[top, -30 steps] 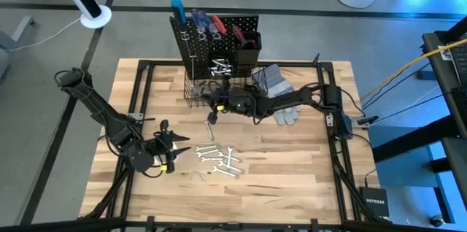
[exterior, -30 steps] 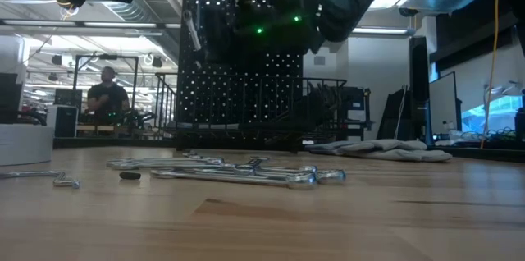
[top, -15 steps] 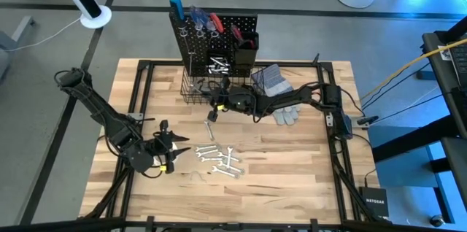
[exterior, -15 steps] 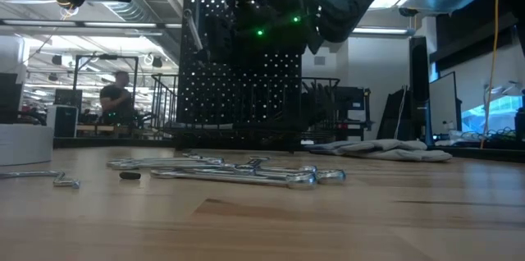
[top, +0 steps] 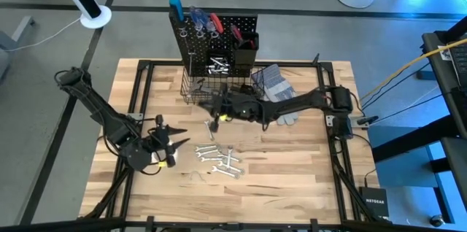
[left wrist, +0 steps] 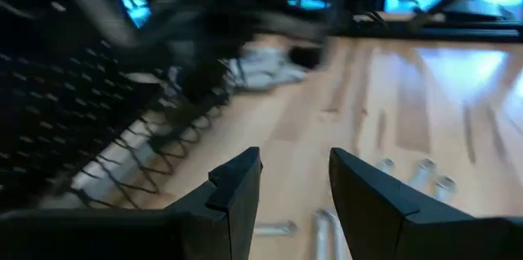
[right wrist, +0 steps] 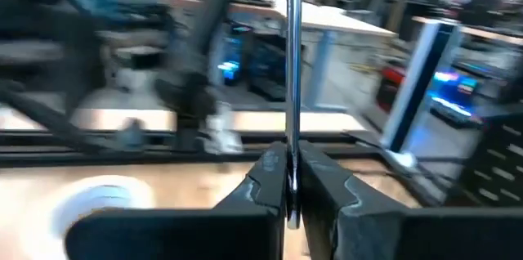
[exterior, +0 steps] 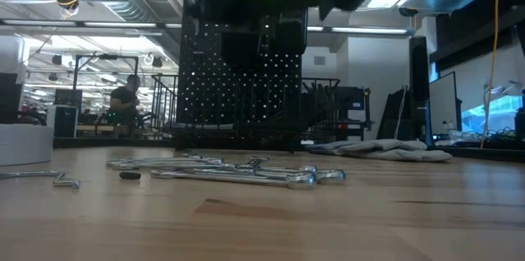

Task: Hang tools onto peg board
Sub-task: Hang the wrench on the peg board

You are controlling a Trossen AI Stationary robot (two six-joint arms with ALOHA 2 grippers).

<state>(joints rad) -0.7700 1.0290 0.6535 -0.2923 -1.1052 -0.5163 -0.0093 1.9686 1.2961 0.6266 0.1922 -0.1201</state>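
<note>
Two dark arms work over the pale wooden table in the high view. The right gripper, just in front of the upright black perforated peg board and its black wire basket, is clamped on a slim silver wrench that stands up above it. The left gripper hovers near the table's left side, fingers parted and holding nothing. A cluster of silver wrenches lies on the wood between the arms; grey work gloves lie beside the board.

Low view: the wrenches lie flat on the table, the peg board stands behind them, the gloves to one side (a person shows far back in the room).

Left wrist view: two dark fingers stand apart above the wood, basket wire nearby.

Right wrist view: the fingers pinch the silver wrench, which stands straight up from them.
</note>
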